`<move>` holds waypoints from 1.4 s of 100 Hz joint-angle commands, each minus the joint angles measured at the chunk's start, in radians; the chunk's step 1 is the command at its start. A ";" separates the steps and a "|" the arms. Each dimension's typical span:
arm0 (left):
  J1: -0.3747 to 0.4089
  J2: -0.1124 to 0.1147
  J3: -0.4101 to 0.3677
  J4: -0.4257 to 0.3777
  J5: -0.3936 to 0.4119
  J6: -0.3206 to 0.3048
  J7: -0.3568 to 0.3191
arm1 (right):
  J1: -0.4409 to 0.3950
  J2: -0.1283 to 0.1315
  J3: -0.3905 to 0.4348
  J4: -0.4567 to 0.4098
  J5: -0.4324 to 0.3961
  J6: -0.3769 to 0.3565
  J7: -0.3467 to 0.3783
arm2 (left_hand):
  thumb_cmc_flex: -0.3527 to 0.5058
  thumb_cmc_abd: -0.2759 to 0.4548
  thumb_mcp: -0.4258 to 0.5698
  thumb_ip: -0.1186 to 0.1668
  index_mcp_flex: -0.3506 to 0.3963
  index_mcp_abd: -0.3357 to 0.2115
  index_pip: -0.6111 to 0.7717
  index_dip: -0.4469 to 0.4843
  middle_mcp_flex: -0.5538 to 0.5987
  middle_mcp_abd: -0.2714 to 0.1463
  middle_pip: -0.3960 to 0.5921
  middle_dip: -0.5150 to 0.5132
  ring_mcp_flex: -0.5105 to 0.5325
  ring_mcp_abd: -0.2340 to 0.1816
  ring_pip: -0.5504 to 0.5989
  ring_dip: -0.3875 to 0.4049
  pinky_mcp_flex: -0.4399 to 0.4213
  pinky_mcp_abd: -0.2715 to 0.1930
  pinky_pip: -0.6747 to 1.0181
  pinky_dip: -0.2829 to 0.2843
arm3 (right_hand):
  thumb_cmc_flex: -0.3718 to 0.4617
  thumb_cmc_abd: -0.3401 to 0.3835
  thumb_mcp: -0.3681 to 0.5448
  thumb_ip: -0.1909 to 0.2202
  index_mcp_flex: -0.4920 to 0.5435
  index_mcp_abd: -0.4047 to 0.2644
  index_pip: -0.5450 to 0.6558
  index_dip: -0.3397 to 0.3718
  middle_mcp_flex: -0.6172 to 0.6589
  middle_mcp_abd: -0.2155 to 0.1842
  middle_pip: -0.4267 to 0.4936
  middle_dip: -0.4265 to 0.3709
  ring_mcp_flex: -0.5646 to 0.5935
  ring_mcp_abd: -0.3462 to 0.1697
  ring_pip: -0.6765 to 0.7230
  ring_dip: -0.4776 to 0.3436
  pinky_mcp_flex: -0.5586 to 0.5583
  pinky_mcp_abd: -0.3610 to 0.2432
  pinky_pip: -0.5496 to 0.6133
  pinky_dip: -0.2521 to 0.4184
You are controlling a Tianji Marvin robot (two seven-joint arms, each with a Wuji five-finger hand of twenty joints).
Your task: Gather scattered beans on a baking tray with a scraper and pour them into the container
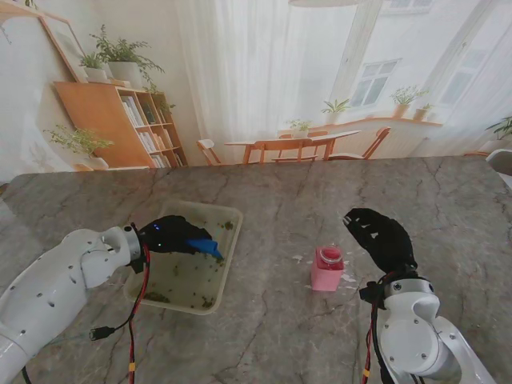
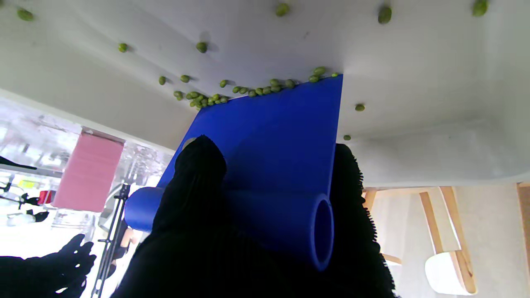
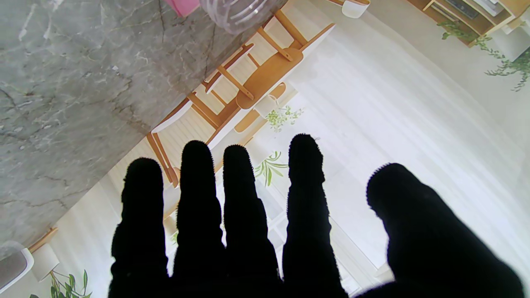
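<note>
A pale baking tray (image 1: 232, 218) lies on the marble table left of centre, with green beans (image 1: 156, 297) heaped in its near corners and thinly scattered elsewhere. My left hand (image 1: 170, 234), in a black glove, is shut on a blue scraper (image 1: 206, 247) over the tray's middle. In the left wrist view the scraper (image 2: 273, 136) has its blade edge on the tray floor (image 2: 414, 74), with a row of beans (image 2: 248, 90) lined up against it. The container (image 1: 328, 268), clear with a pink label, stands right of the tray. My right hand (image 1: 382, 235) hovers just right of it, open with fingers (image 3: 244, 198) spread.
The grey marble table (image 1: 320, 192) stretches well beyond the tray on all sides. Red and black cables (image 1: 134, 320) hang from my left wrist near the tray's near left edge. A printed room backdrop stands behind the table's far edge.
</note>
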 commanded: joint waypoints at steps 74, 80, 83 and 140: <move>0.245 0.020 -0.166 -0.197 -0.010 -0.026 -0.134 | -0.006 -0.010 0.004 -0.002 0.009 0.020 0.000 | 0.119 0.084 0.110 -0.065 0.109 -0.091 0.032 0.014 0.142 -0.063 0.031 0.039 0.096 -0.027 0.037 0.030 0.042 -0.004 0.018 0.005 | -0.015 0.005 0.002 0.014 0.007 -0.026 0.013 0.008 0.006 -0.022 -0.005 0.012 0.012 -0.022 -0.007 0.015 -0.004 0.005 -0.008 0.032; 0.263 0.021 -0.181 -0.218 -0.020 -0.023 -0.157 | -0.007 -0.010 0.004 -0.003 0.009 0.021 0.000 | 0.119 0.078 0.115 -0.065 0.117 -0.088 0.028 0.012 0.151 -0.057 0.035 0.041 0.102 -0.021 0.047 0.037 0.046 0.002 0.025 0.011 | -0.015 0.005 0.002 0.014 0.009 -0.024 0.014 0.008 0.007 -0.021 -0.005 0.012 0.012 -0.022 -0.007 0.015 -0.005 0.006 -0.009 0.033; 0.271 0.022 -0.188 -0.228 -0.026 -0.021 -0.170 | -0.007 -0.010 0.004 -0.003 0.009 0.022 -0.002 | 0.119 0.074 0.116 -0.065 0.123 -0.086 0.028 0.012 0.157 -0.054 0.037 0.043 0.106 -0.020 0.052 0.040 0.049 0.005 0.030 0.014 | -0.015 0.004 0.002 0.014 0.008 -0.025 0.014 0.008 0.007 -0.021 -0.005 0.012 0.013 -0.021 -0.007 0.015 -0.005 0.008 -0.009 0.033; 0.396 0.027 -0.283 -0.316 -0.109 0.025 -0.272 | -0.014 -0.011 0.008 -0.007 0.007 0.028 -0.008 | 0.119 0.044 0.136 -0.069 0.163 -0.066 0.006 0.007 0.213 -0.032 0.047 0.015 0.155 -0.008 0.115 0.082 0.100 0.020 0.096 0.046 | -0.015 0.005 0.001 0.014 0.012 -0.026 0.017 0.009 0.006 -0.023 -0.005 0.012 0.011 -0.023 -0.008 0.015 -0.009 0.021 -0.010 0.043</move>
